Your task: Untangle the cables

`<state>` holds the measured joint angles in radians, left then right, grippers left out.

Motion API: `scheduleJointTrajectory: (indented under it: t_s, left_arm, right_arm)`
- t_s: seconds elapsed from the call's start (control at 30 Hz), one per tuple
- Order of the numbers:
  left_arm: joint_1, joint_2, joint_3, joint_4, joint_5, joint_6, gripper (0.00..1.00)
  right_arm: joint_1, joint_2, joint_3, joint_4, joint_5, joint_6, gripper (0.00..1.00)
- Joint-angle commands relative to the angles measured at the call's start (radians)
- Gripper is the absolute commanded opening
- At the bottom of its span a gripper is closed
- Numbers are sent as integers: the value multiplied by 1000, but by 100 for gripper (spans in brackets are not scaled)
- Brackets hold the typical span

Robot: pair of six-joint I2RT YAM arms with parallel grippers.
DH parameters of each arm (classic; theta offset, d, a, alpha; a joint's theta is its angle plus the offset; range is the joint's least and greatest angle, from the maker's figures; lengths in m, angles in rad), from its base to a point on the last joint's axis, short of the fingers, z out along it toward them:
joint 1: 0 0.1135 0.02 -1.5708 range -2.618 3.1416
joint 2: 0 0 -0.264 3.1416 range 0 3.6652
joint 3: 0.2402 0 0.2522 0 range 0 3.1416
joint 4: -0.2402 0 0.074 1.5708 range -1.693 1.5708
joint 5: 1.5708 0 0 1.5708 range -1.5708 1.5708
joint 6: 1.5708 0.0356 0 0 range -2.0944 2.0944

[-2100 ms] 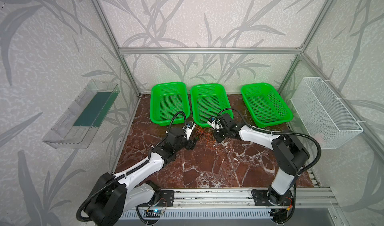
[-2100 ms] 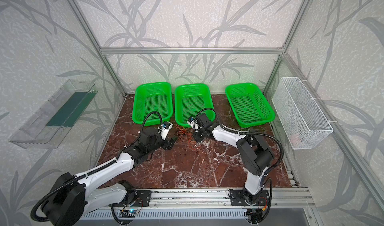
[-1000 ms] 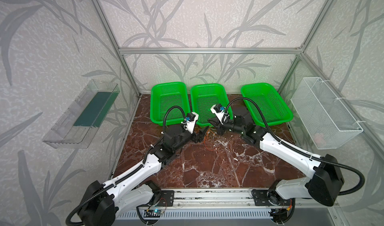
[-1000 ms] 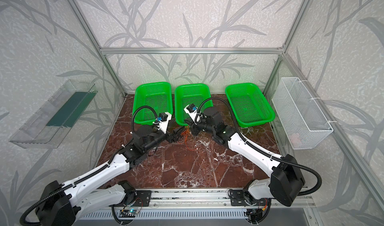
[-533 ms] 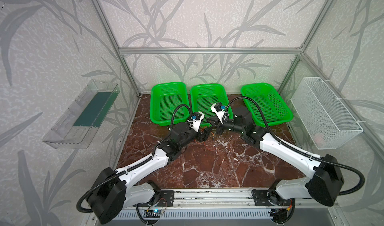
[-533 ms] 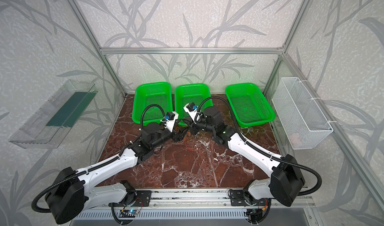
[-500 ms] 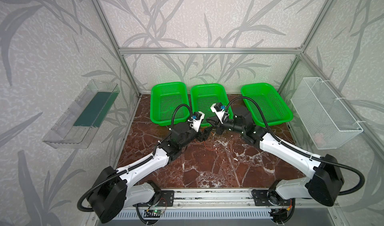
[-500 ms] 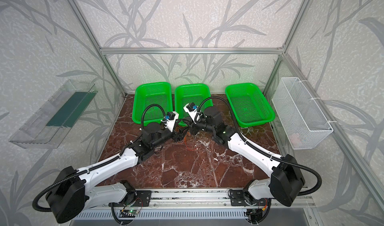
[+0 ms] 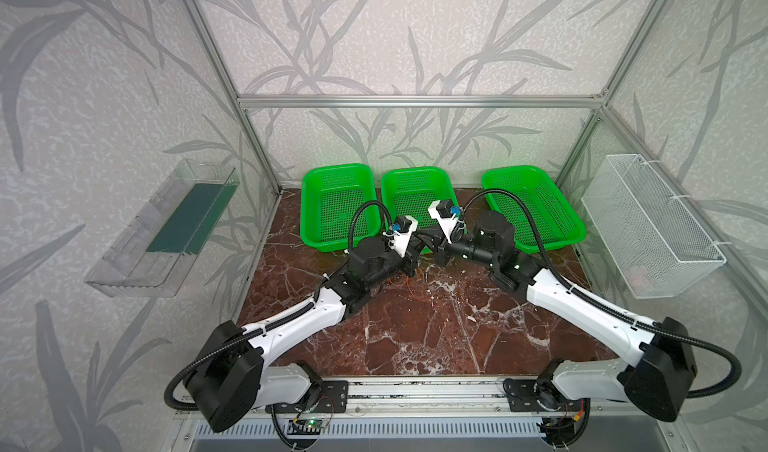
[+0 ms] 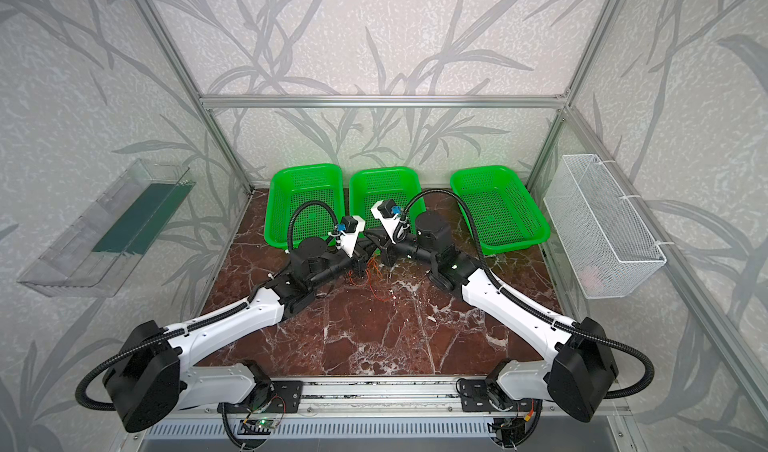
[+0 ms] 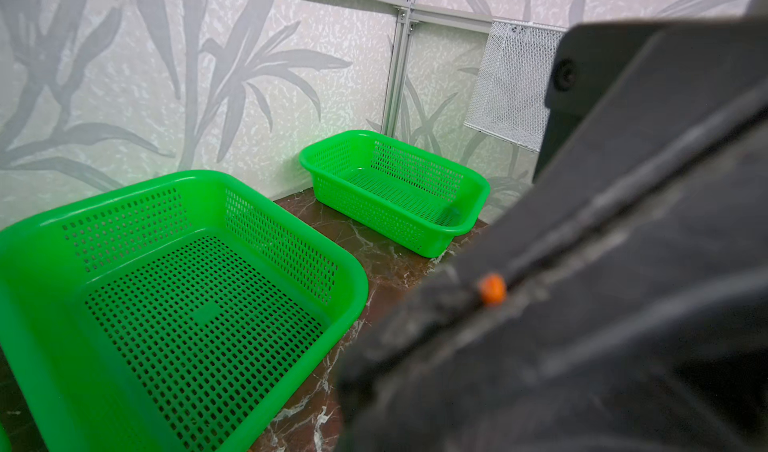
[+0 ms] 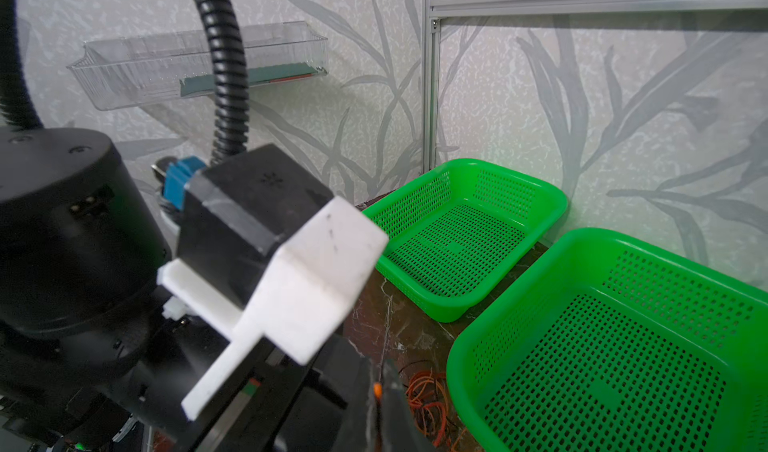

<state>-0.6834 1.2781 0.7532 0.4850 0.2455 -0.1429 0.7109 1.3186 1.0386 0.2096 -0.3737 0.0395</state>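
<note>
Over the last second the left arm (image 9: 291, 325) has reached in toward the table's middle. Its left gripper (image 9: 420, 243), wide a moment ago, has clamped down nose to nose with the right gripper (image 9: 434, 240). The right arm (image 9: 582, 308) has drawn back a little to the right.

The marble table (image 9: 436, 337) fills the floor of the cell. A wire basket (image 9: 648, 225) hangs on the right wall and a clear tray (image 9: 166, 229) on the left wall. Along the table's back edge stand the left basket (image 9: 332, 209), the middle basket (image 9: 405, 192) and the right basket (image 9: 548, 213), all green mesh.

Both arms stretch forward from the front rail and meet just in front of the middle basket, above the marble. The left gripper's jaws are pressed together, and the left wrist view shows a bit of orange wire pinched in the seam between them. The right gripper is likewise closed to a sliver, with an orange strand caught between its fingers (image 12: 397, 416) in the right wrist view.

The cables (image 10: 370, 277) are thin orange and reddish loops with a dark strand among them. They hang from the two meeting grippers and trail onto the table beneath, in front of the middle basket's left corner. In the right wrist view the loops lie just beside that corner's wall.
</note>
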Motion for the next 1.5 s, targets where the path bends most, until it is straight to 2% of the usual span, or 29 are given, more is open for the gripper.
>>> scheduleJointTrajectory:
  t_s: [0.0, 0.03, 0.13, 0.23, 0.3, 0.4, 0.53, 0.63, 0.77, 0.83, 0.93, 1.07, 1.3, 1.47]
  left_arm:
    - [2, -12, 27, 26, 16, -5, 0]
    - [2, -15, 29, 23, 18, -1, 0]
    - [2, -27, 34, 3, -2, 12, 0]
    - [2, -45, 44, -23, -30, 27, 0]
    - [2, -56, 53, -40, -35, 34, 0]
    - [2, -69, 67, -56, -32, 34, 0]
    - [1, -82, 86, -86, -23, 35, 0]
    - [0, -92, 101, -103, -17, 34, 0]
    - [1, -103, 123, -117, -15, 35, 0]
    - [0, -107, 137, -125, -17, 41, 0]
    - [-2, -112, 166, -141, -14, 51, 0]
    - [-2, -111, 211, -160, -5, 51, 0]
    - [-8, -88, 314, -176, 13, 34, 0]
    - [-15, -51, 414, -205, 22, 40, 0]
  right_arm:
    - [6, -27, -28, 58, 12, 7, 23]
    - [6, -31, -37, 62, 21, 3, 35]
    - [5, -67, -78, 83, 77, -14, 57]
    - [1, -117, -157, 145, 165, -19, 63]
    - [-8, -139, -208, 176, 158, -29, 63]
    - [-10, -147, -262, 199, 87, -46, 60]
    - [-10, -119, -291, 240, 13, -29, 54]
    - [-10, -86, -287, 269, 1, -9, 51]
    - [-9, -26, -259, 301, -56, 10, 36]
    - [-10, 3, -243, 297, -75, 13, 32]
    - [-9, 34, -241, 310, -95, 29, 33]
    - [-7, 78, -245, 358, -98, 46, 40]
    - [-7, 191, -228, 515, -77, 113, 37]
    - [2, 256, -192, 521, -62, 136, 36]
